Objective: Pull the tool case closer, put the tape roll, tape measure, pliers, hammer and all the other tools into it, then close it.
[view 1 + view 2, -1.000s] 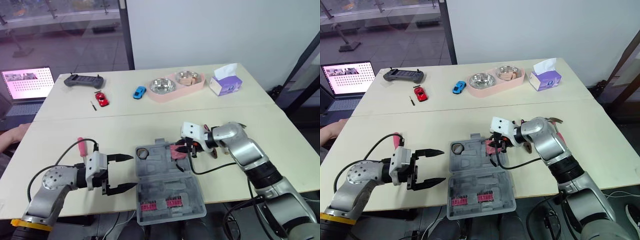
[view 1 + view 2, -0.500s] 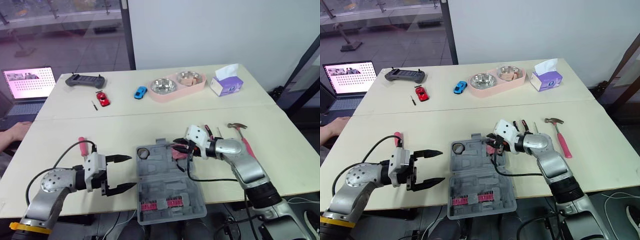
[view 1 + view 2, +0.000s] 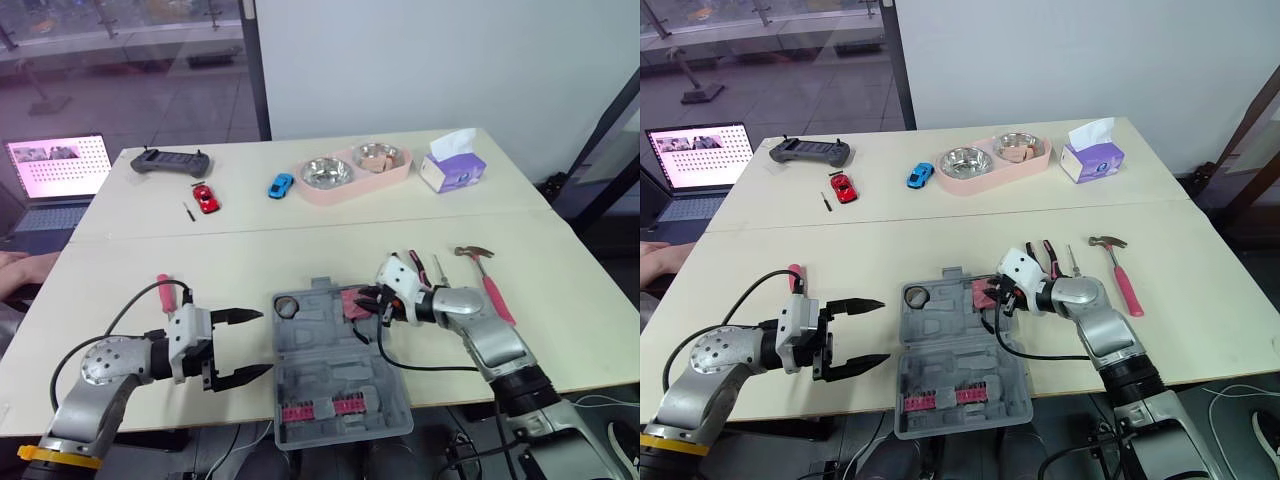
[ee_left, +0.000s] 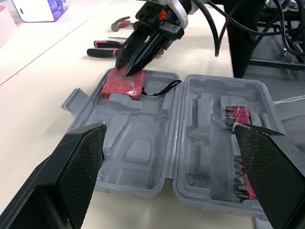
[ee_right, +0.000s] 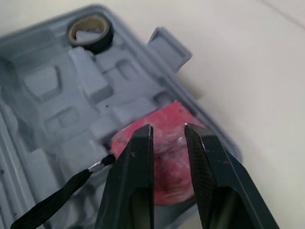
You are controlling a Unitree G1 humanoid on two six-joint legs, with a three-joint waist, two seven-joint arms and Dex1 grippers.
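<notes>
The grey tool case (image 3: 335, 372) lies open near the table's front edge. A tape roll (image 3: 286, 306) sits in its far left pocket. The pink tape measure (image 3: 353, 303) rests in the far right corner of the case, its black lanyard trailing into the tray. My right gripper (image 3: 370, 298) has its fingers (image 5: 133, 157) nearly together, pressed on the tape measure. My left gripper (image 3: 262, 343) stands wide open just left of the case, holding nothing. Pliers (image 3: 419, 266) and a pink-handled hammer (image 3: 487, 278) lie to the right. A pink screwdriver (image 3: 163, 291) lies to the left.
A pink tray with two steel bowls (image 3: 352, 172), a tissue box (image 3: 451, 166), a red toy car (image 3: 203, 197), a blue toy car (image 3: 279, 184) and a controller (image 3: 168, 160) stand at the back. A laptop (image 3: 56, 166) and a person's hand (image 3: 14, 263) are at far left.
My right arm's elbow has swung down and to the right, uncovering the hammer and pliers, while its gripper stays at the tape measure. The left gripper has not moved.
</notes>
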